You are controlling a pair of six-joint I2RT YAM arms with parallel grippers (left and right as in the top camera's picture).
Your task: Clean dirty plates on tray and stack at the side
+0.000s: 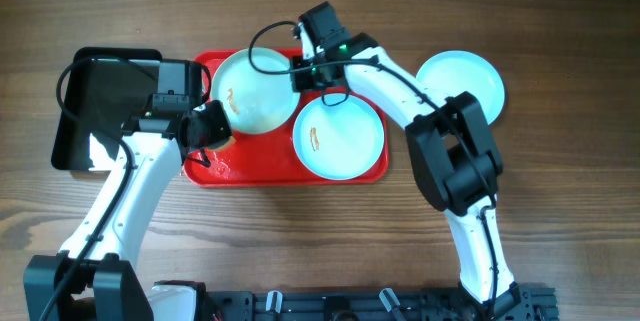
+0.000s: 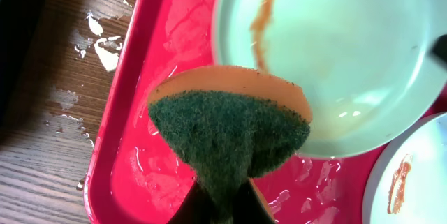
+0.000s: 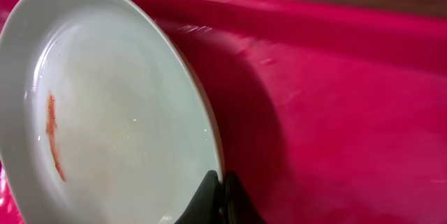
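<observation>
The red tray (image 1: 215,171) holds two dirty plates. The back-left plate (image 1: 250,96) has a brown-orange smear; it also shows in the left wrist view (image 2: 335,56) and the right wrist view (image 3: 112,105). My right gripper (image 1: 304,73) is shut on that plate's right rim (image 3: 218,182). The front-right plate (image 1: 340,139) has a smear too (image 2: 408,182). A third plate (image 1: 462,83) lies on the table right of the tray. My left gripper (image 1: 213,126) is shut on a green-and-orange sponge (image 2: 230,130) held over the tray at the back-left plate's edge.
A black tray (image 1: 105,101) lies left of the red tray (image 2: 140,175). Water drops lie on the wooden table (image 2: 98,42) beside the red tray (image 3: 335,112) and on its wet floor.
</observation>
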